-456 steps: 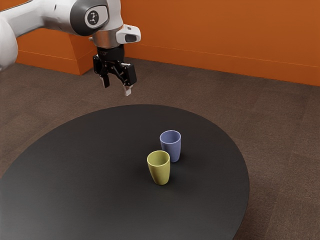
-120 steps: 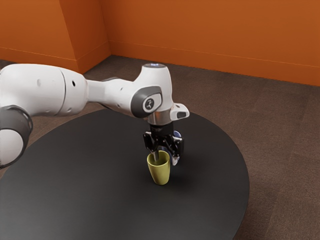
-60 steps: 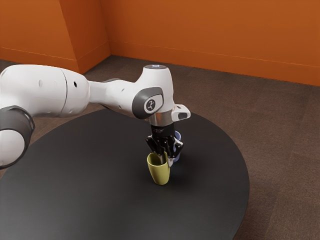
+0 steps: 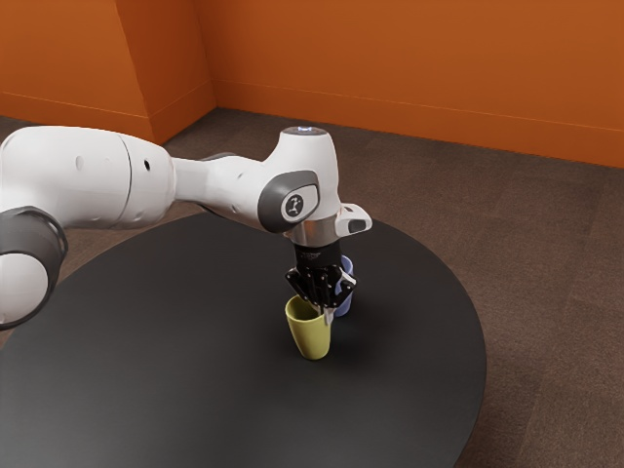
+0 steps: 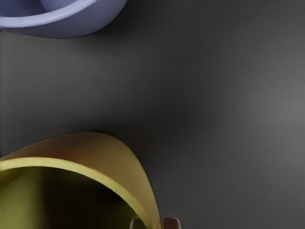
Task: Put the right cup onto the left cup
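The claw is drawn nearly together on the yellow cup, pinching its side at the rim. One finger is inside the cup and the other finger is outside, with the cup's thin side between them, so the opening left is only about as wide as that side is thick. The yellow cup is the left one of the pair, and it stands on the tabletop, mouth up, its base down on the dark surface. The claw has it on the side toward the exterior view's right, and most of the cup's mouth lies to one side of the fingers.

The blue cup, the right one, also stands mouth up on the tabletop, farther from the exterior camera than the yellow cup and partly hidden behind the claw. The two cups are near each other but apart; the wrist view shows a strip of tabletop between them. The yellow cup is not on the blue cup.

The arm comes in from the exterior view's left, over the round tabletop, and its hand points down at the yellow cup. Beyond the tabletop are a brown floor and orange walls
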`<state>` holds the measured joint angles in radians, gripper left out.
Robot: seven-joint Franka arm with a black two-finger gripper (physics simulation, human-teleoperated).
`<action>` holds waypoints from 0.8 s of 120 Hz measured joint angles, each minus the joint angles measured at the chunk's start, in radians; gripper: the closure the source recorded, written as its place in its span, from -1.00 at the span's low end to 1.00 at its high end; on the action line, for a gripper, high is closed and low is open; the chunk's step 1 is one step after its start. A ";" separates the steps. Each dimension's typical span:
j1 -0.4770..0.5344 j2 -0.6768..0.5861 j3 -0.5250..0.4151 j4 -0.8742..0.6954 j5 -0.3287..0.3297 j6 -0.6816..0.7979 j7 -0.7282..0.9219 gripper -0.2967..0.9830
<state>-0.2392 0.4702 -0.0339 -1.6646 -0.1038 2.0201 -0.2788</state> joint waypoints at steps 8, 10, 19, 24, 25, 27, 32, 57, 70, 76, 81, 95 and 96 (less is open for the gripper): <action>-0.003 -0.003 0.000 0.000 0.001 0.000 -0.005 0.69; -0.004 -0.004 0.001 0.000 0.001 0.000 -0.006 0.69; -0.007 -0.012 0.003 -0.001 0.003 -0.003 -0.012 0.69; -0.009 -0.017 0.004 -0.001 0.003 -0.006 -0.014 0.69; -0.009 -0.018 0.004 -0.001 0.003 -0.006 -0.015 0.69; -0.010 -0.020 0.004 -0.002 0.003 -0.008 -0.016 0.69; -0.012 -0.026 0.005 -0.002 0.003 -0.010 -0.018 0.69; -0.015 -0.051 0.005 0.004 0.005 -0.041 -0.028 0.69; -0.017 -0.052 0.005 0.061 0.010 -0.094 -0.035 0.69; -0.017 -0.051 0.005 0.090 0.017 -0.124 -0.038 0.69; -0.017 -0.050 0.005 0.112 0.025 -0.146 -0.041 0.69; -0.020 -0.046 0.003 0.162 0.051 -0.203 -0.047 0.69; -0.020 -0.045 0.003 0.166 0.053 -0.207 -0.047 0.69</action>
<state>-0.2591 0.4247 -0.0306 -1.4989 -0.0509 1.8133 -0.3262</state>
